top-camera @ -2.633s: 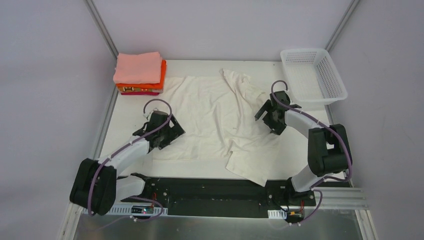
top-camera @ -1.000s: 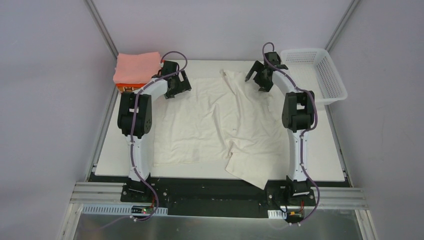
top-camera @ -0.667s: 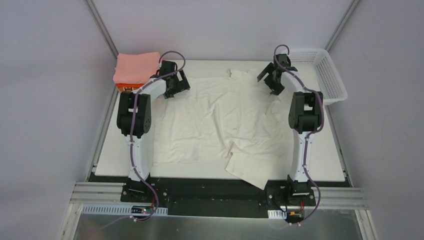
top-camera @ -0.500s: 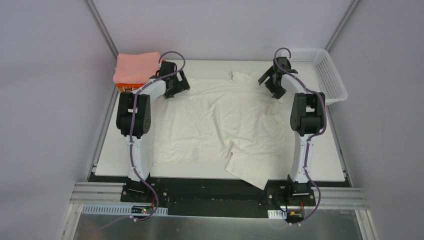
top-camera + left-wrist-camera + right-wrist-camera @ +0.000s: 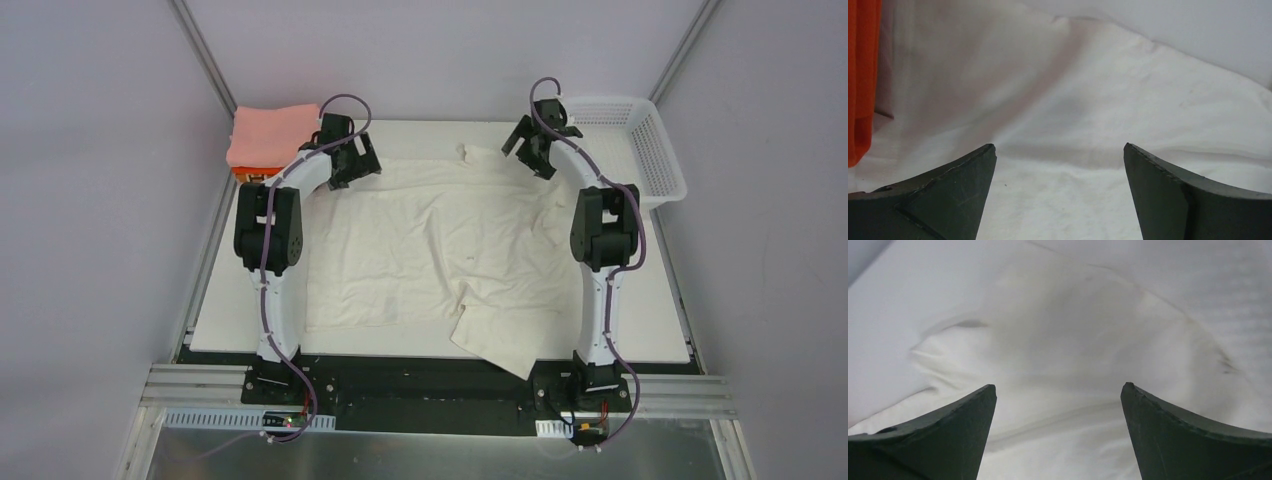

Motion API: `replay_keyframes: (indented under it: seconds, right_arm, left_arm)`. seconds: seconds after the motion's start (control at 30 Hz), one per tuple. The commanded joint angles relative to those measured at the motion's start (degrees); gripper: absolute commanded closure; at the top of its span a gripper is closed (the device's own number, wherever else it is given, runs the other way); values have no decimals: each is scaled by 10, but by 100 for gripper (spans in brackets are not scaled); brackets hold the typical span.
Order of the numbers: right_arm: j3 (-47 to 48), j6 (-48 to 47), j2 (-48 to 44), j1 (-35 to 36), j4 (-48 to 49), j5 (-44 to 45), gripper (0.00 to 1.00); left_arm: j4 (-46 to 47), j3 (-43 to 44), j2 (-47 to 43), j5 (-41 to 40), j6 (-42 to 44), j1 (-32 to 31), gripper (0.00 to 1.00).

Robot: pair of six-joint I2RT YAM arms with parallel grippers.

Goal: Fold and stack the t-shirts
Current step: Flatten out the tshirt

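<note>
1. The cream-white t-shirt (image 5: 430, 240) lies spread over the middle of the bench (image 5: 650, 290). It runs from close to the far edge down to the near edge, where one flap (image 5: 495, 345) laps over. It is wrinkled and, as I judge it, not yet folded.
2. In the far left corner sits the finished stack, with a salmon-pink t-shirt (image 5: 270, 135) on top and an orange t-shirt (image 5: 860, 75) under it.
3. My left gripper (image 5: 352, 165) hovers above the shirt's far left corner, just beside that stack. Its jaws are parted and hold nothing, with only cloth lying below them.
4. My right gripper (image 5: 528, 152) hangs over the shirt's far right part, near the white basket (image 5: 655, 165) in the far right corner. Its jaws are likewise spread wide and empty, above a soft ridge of fabric (image 5: 948, 347).
5. The step in hand looks like the first fold of this last shirt — I am lined up along its far edge.
6. Next, I think both grippers must drop onto that edge and pinch the cloth. They should then carry it toward the near edge together, so the fold comes out straight.
</note>
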Motion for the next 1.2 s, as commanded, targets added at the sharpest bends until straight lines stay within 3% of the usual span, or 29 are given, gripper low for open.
replay_keyframes:
  seconds: [0.0,0.17,0.33,0.5,0.87,1.17]
  right_arm:
    - [52,-11,-4,26,85,-46,0]
    - [153,68,89,32,89,-132,0]
    - [237,101,171,39,105,-139,1]
    - [218,105,182,40,127,-108,0]
    - [271,84,221,24,70,31,1]
    - [277,64,223,5,127,-32,1]
  left_arm:
    - [-12,68,3,15,19,7,1]
    - [-12,128,42,35,25,7,1]
    - [-13,188,111,57,41,7,1]
    - [-23,214,147,44,42,11,1]
    - [-26,267,206,45,14,34,1]
    - [-26,291,223,61,8,36,1]
